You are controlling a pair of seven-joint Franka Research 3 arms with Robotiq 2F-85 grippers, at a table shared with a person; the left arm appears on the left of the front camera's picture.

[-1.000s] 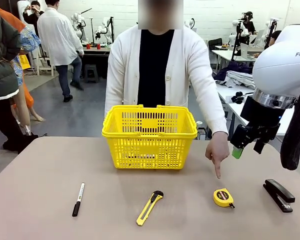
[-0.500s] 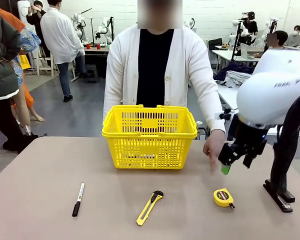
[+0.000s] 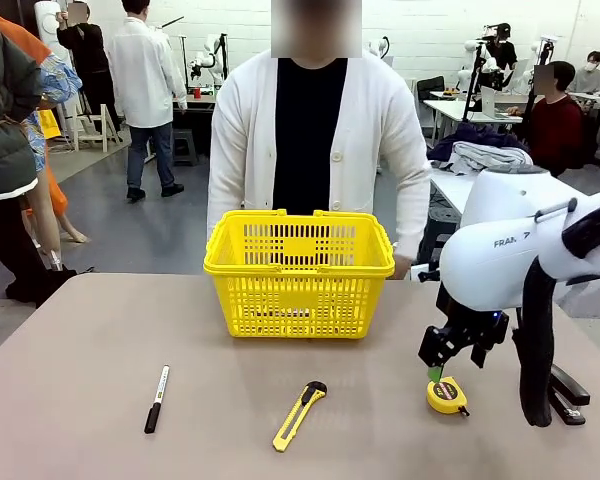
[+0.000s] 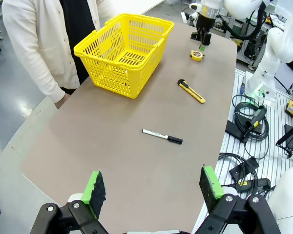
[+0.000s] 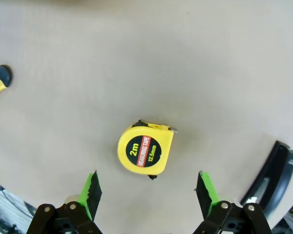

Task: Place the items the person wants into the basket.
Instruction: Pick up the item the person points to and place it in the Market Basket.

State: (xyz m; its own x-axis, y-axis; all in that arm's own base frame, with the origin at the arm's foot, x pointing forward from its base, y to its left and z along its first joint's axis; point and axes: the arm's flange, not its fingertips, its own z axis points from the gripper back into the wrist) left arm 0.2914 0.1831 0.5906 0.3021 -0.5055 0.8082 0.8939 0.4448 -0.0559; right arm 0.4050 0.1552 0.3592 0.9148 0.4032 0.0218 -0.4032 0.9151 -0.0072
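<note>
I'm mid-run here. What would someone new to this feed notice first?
First the big yellow basket at the far middle of the table, with the person in a white cardigan standing right behind it. Next the right claw, open and hovering just above the tape measure at the near right. In the right wrist view the tape measure lies centred ahead of the claw's pads.

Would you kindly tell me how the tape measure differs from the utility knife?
The tape measure is round and compact; the utility knife is long and slim. The tape measure lies under the open right gripper; the utility knife lies apart. Both are yellow and black.
</note>
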